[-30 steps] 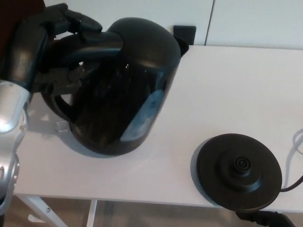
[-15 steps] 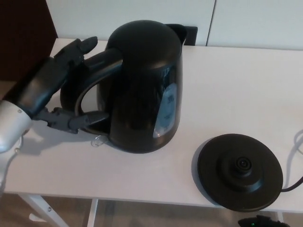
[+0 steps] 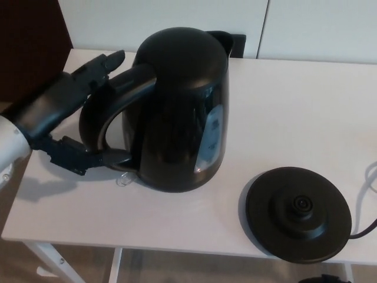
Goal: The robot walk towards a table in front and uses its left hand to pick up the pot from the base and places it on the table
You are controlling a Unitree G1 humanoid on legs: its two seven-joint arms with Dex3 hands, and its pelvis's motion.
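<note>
A black electric kettle stands upright on the white table, off its power base and resting on the tabletop itself. Its domed lid is closed, and its spout points toward 1 o'clock, at the far edge of the table. A pale water-level window runs down the side that faces 3 o'clock. The looped handle sticks out toward 9 o'clock.

The robot's left hand comes in from 9 o'clock and sits right at that handle. It is released, not clenched. The two thick fingers stretch out straight toward 1 o'clock, alongside the top of the handle. The thumb lies well apart from them and reaches toward the foot of the handle at about 7 o'clock of the kettle. Nothing is wrapped around the handle; whether a fingertip or the thumb tip still touches it cannot be made out.

The round black power base lies flat on the table at about 4 o'clock from the kettle, apart from it, near the front edge. Its centre connector is bare. A cord leaves the base toward 3 o'clock.

Only a bit of the right hand shows, at the bottom edge of the view, below the power base.
</note>
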